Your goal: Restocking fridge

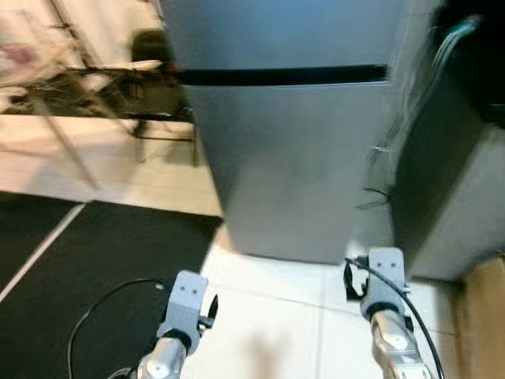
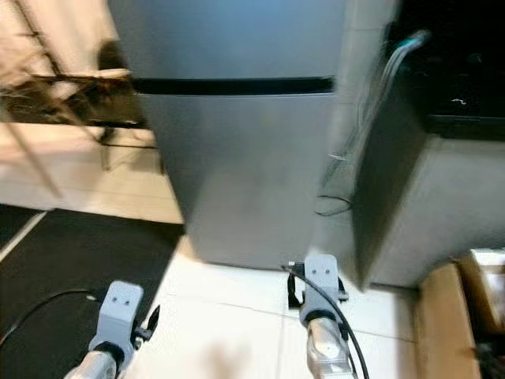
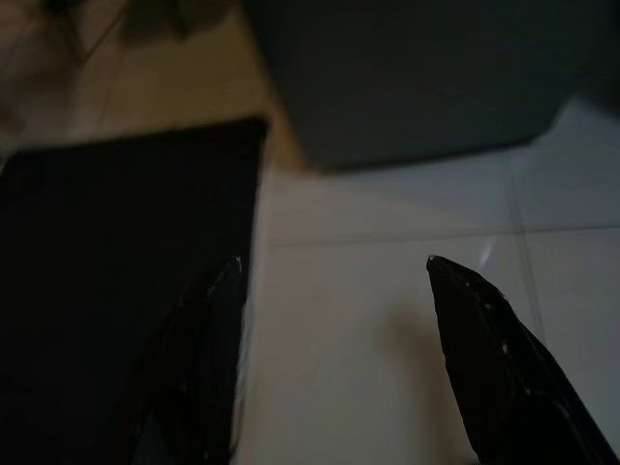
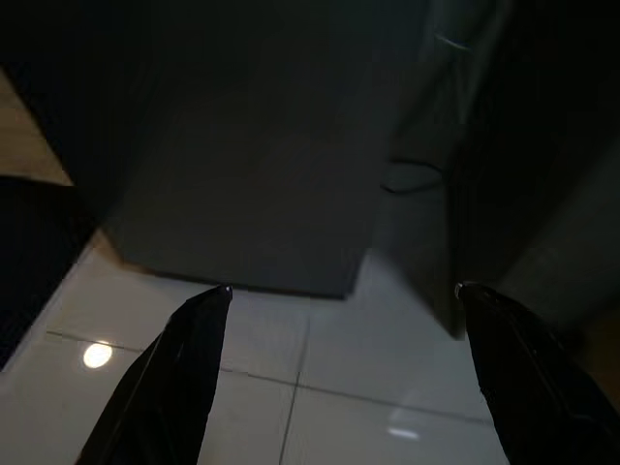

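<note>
Left gripper (image 3: 329, 281) spread wide and holding nothing, black tapered fingers (image 3: 208, 339) over pale glossy floor tile (image 3: 368, 320), short of the fridge (image 3: 417, 77). Right gripper (image 4: 339, 291) likewise parted wide and empty, aimed at the fridge's lower door.

Left eye view: fridge (image 1: 292, 134) dead ahead, a tall box of smooth brushed grey metal, flat-faced, both doors closed, a dark horizontal seam (image 1: 284, 76) dividing upper from lower. Both silver arms held low in front of it, well clear of the door. Black mat (image 1: 95, 268), matte and flat, on the floor off the fridge's left corner. Thin cables (image 1: 410, 103) trailing down the fridge's right flank, against a dark cabinet (image 1: 442, 181).

Right eye view: same layout, somewhat blurred. A brown cardboard edge (image 2: 446, 324) low, right of the fridge. Metal chair legs (image 2: 102, 150) behind, left of the fridge.

Step, by judgement: approach, nothing yet to stock in either gripper. Next move likely calls for closing in and catching the door's edge to pull it open; no handle discernible, so edge grip probably needed on slick metal.
</note>
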Robot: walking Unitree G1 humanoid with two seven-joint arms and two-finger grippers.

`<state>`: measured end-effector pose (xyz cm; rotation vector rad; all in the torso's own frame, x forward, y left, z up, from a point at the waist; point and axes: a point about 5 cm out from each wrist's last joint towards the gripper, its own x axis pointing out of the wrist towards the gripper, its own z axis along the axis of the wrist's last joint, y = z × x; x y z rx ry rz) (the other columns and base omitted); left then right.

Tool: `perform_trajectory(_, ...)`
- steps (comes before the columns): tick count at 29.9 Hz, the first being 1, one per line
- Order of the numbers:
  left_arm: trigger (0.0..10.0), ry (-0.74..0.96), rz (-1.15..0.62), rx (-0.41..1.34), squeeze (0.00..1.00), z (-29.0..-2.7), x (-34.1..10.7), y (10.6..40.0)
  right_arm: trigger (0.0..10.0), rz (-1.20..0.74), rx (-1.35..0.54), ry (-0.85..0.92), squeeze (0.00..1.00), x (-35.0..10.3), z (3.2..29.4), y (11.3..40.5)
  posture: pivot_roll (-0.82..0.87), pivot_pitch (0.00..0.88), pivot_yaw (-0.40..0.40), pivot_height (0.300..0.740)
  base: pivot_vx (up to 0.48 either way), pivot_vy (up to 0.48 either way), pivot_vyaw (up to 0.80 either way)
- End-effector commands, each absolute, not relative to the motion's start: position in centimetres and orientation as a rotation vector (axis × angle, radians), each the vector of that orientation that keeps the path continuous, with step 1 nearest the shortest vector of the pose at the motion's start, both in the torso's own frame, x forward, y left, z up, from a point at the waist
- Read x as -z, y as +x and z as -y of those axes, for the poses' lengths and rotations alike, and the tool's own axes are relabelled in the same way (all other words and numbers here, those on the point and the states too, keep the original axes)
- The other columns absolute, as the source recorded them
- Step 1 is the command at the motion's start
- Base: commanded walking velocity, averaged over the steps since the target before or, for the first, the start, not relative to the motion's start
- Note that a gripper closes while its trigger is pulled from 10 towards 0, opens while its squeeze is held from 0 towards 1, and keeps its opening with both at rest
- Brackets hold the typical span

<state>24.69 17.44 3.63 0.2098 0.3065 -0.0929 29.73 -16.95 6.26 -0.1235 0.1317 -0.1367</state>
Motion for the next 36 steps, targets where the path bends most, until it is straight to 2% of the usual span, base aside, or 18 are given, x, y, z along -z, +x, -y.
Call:
perform_trajectory(1, 10.0, 0.215, -0.343, 0.074, 0.0, -18.0, -2.9, 24.16, 10.0, -0.152, 0.131, -0.122, 0.0, -5.68, 16.67, 29.38, -0.06, 0.142, 0.053, 0.71, 0.0, 0.0, 0.8)
perform_trajectory(26, 10.0, 0.208, -0.352, 0.062, 0.0, -17.9, -2.69, 24.08, 10.0, -0.152, 0.126, -0.119, 0.0, -5.66, 16.62, 29.39, -0.06, 0.149, 0.049, 0.71, 0.0, 0.0, 0.8)
perform_trajectory(33, 10.0, 0.186, -0.368, 0.009, 0.0, -18.0, -2.33, 24.24, 10.0, -0.148, 0.117, -0.11, 0.0, -5.74, 16.48, 29.52, -0.06, 0.148, 0.045, 0.71, 0.0, 0.0, 0.8)
perform_trajectory(36, 10.0, 0.186, -0.367, -0.021, 0.0, -18.06, -2.27, 24.49, 10.0, -0.144, 0.092, -0.095, 0.0, -5.81, 16.09, 29.61, -0.06, 0.147, 0.045, 0.71, 0.097, 0.0, 0.0)
